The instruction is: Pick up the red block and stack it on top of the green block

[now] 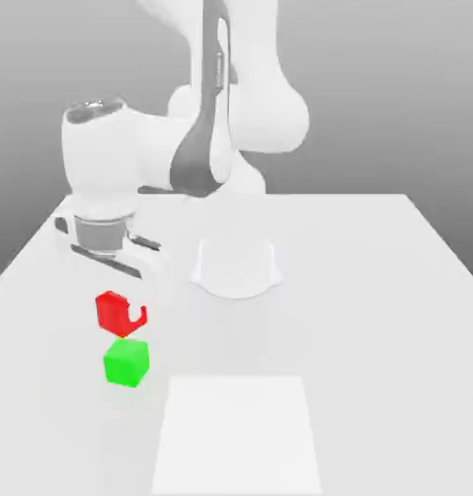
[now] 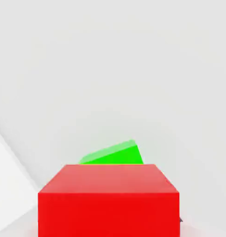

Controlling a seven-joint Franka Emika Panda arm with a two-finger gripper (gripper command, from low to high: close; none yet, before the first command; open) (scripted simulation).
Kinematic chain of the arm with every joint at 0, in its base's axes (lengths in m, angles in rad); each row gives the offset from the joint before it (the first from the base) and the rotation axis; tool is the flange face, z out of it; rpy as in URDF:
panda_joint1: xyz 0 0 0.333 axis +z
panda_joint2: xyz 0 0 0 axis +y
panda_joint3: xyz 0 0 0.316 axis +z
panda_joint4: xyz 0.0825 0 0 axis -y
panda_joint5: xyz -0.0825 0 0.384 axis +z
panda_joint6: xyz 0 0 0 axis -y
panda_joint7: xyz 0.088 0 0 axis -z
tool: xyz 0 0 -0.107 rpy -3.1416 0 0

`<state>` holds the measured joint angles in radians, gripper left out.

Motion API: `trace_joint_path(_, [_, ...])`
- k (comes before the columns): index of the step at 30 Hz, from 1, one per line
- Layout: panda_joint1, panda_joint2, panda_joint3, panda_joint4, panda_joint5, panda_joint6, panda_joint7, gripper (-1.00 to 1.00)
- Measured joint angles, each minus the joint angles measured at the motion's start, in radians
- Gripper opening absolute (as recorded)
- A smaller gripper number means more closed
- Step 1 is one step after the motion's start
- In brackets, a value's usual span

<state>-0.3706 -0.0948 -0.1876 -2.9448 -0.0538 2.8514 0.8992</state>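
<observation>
The 1 red block (image 1: 111, 311) hangs clear of the counter (image 1: 376, 291), clenched in the tool (image 1: 124, 315), whose white fingers (image 1: 136, 316) pinch its sides. Directly at 6 o'clock from it in the exterior view sits the 1 green block (image 1: 125, 362), resting on the counter, the 2 cubes nearly touching. In the hand view the red block (image 2: 109, 199) fills the foreground with the green block (image 2: 114, 154) peeking past its far edge. 1 white arm (image 1: 211, 136) reaches in from 12 o'clock in the exterior view.
</observation>
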Motion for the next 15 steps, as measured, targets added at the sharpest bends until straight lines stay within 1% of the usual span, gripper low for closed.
trace_joint_path(2, [0.011,0.072,0.004,0.003,0.043,0.069,-0.029,-1.00])
trace_joint_path(3, [0.019,0.094,0.004,0.003,0.058,0.090,-0.040,1.00])
trace_joint_path(9, [0.062,0.106,-0.003,0.004,0.068,0.100,-0.047,1.00])
trace_joint_path(10, [0.066,0.093,-0.013,0.003,0.056,0.088,-0.039,1.00])
trace_joint_path(15, [0.006,-0.067,-0.015,-0.002,-0.031,-0.065,0.020,1.00])
